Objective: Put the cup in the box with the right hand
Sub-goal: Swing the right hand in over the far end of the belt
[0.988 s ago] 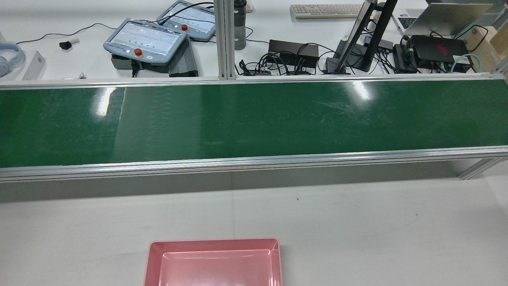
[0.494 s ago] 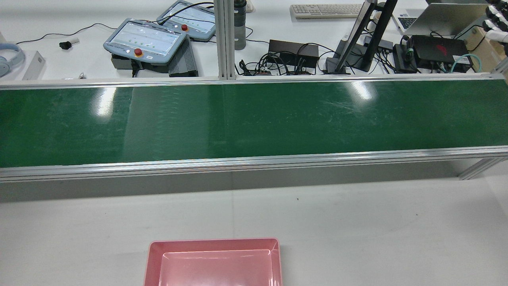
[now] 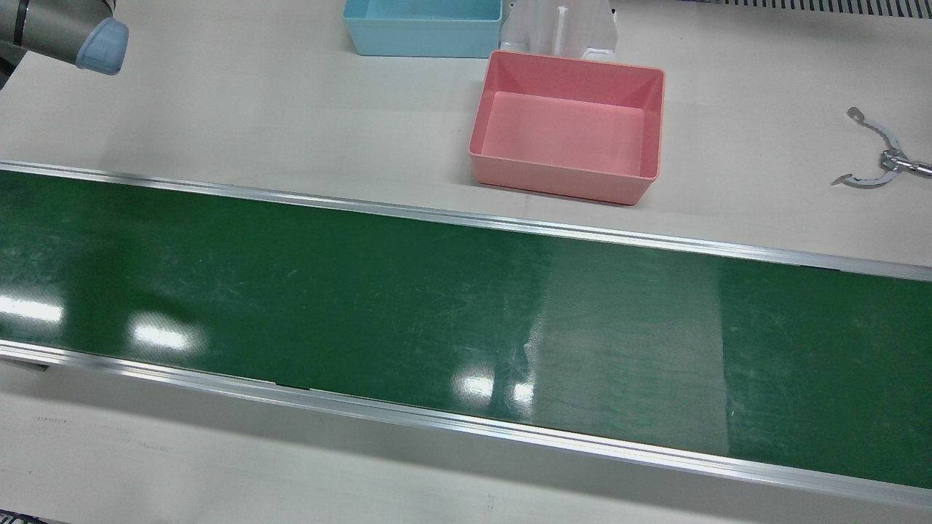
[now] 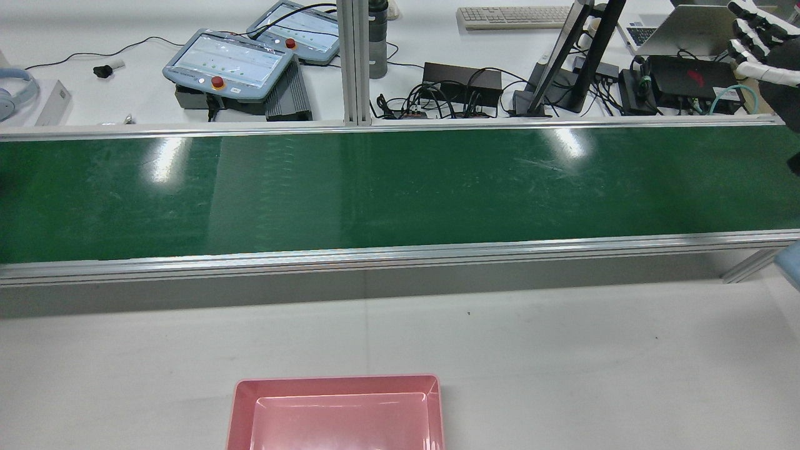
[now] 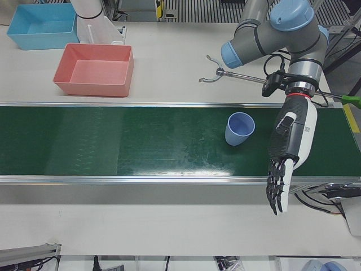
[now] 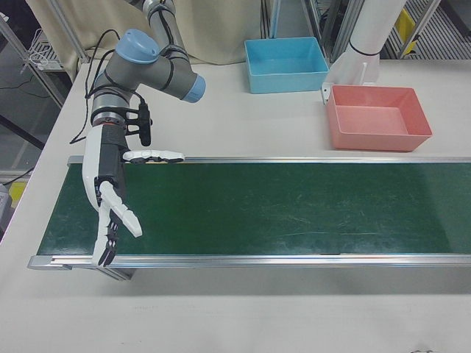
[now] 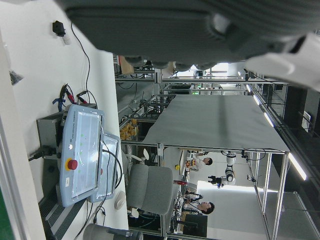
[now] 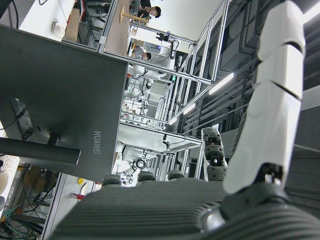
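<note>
right hand (image 4: 759, 44) further into rear view, fingers spread, empty | pink box (image 3: 568, 127) empty | cup (image 5: 239, 129) on belt

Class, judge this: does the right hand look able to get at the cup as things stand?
Probably not yet. The cup stands on the belt at the left arm's end, beside the left hand; the right hand hangs open over the opposite end. Nothing lies on the belt between them.

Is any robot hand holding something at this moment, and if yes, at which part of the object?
Nothing is held. The right robot hand hangs open over the belt's end, and the left robot hand is open beside the blue cup, not touching it.
</note>
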`<move>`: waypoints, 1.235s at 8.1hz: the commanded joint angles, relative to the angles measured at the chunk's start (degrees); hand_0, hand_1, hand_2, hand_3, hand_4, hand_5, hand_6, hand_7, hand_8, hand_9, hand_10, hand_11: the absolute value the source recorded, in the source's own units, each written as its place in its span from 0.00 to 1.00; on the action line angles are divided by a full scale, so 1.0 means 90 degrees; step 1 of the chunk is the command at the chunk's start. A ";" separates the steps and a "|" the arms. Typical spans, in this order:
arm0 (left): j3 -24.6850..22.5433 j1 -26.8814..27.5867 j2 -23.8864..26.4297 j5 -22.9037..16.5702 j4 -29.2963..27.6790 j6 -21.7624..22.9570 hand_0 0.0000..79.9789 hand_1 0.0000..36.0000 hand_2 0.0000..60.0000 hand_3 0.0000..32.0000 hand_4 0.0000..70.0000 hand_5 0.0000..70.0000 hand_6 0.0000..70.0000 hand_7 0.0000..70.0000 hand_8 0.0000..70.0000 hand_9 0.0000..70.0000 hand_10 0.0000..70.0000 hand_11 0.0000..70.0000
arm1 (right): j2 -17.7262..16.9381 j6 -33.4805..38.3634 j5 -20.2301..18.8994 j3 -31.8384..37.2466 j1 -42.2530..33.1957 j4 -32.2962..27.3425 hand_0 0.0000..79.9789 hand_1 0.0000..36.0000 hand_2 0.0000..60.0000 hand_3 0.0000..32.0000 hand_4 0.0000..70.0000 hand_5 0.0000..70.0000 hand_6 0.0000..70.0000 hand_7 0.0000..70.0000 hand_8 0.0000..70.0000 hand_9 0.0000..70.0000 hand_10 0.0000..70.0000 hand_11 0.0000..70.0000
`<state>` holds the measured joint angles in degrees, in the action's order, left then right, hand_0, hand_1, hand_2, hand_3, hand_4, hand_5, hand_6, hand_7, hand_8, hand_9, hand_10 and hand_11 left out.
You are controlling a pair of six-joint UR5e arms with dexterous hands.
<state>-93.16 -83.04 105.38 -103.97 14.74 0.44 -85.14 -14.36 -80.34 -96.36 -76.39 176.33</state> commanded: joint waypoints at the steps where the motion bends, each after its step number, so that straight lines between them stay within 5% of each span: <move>1: -0.0030 0.0008 0.0000 0.0000 0.0003 0.0000 0.00 0.00 0.00 0.00 0.00 0.00 0.00 0.00 0.00 0.00 0.00 0.00 | -0.0062 -0.0074 0.0216 -0.0609 0.0633 0.0242 0.63 0.64 0.19 0.00 0.00 0.08 0.00 0.00 0.00 0.00 0.00 0.00; 2: -0.0030 -0.0002 0.0000 0.0000 -0.0006 0.0000 0.00 0.00 0.00 0.00 0.00 0.00 0.00 0.00 0.00 0.00 0.00 0.00 | -0.0004 -0.0133 0.0361 -0.0941 0.0859 0.0697 0.62 0.64 0.20 0.00 0.00 0.07 0.00 0.00 0.00 0.00 0.00 0.00; 4: -0.0030 -0.0002 0.0000 0.0000 -0.0006 -0.0010 0.00 0.00 0.00 0.00 0.00 0.00 0.00 0.00 0.00 0.00 0.00 0.00 | 0.0016 -0.0541 0.0809 -0.1353 0.1696 0.1160 0.66 0.54 0.03 0.00 0.00 0.07 0.00 0.00 0.00 0.00 0.00 0.00; 5: -0.0030 0.0008 0.0000 0.0000 0.0003 0.0000 0.00 0.00 0.00 0.00 0.00 0.00 0.00 0.00 0.00 0.00 0.00 0.00 | 0.0016 -0.0631 0.1150 -0.1354 0.2078 0.1160 0.68 0.62 0.03 0.00 0.00 0.08 0.00 0.00 0.00 0.00 0.00 0.00; 10: -0.0050 0.0008 0.0010 0.0000 0.0003 0.0000 0.00 0.00 0.00 0.00 0.00 0.00 0.00 0.00 0.00 0.00 0.00 0.00 | 0.0113 -0.0612 0.1231 -0.1276 0.2169 0.1180 0.63 0.58 0.03 0.00 0.00 0.07 0.00 0.00 0.00 0.00 0.00 0.00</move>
<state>-93.54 -82.99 105.41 -103.97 14.72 0.39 -85.02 -19.85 -69.45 -108.37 -57.25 186.84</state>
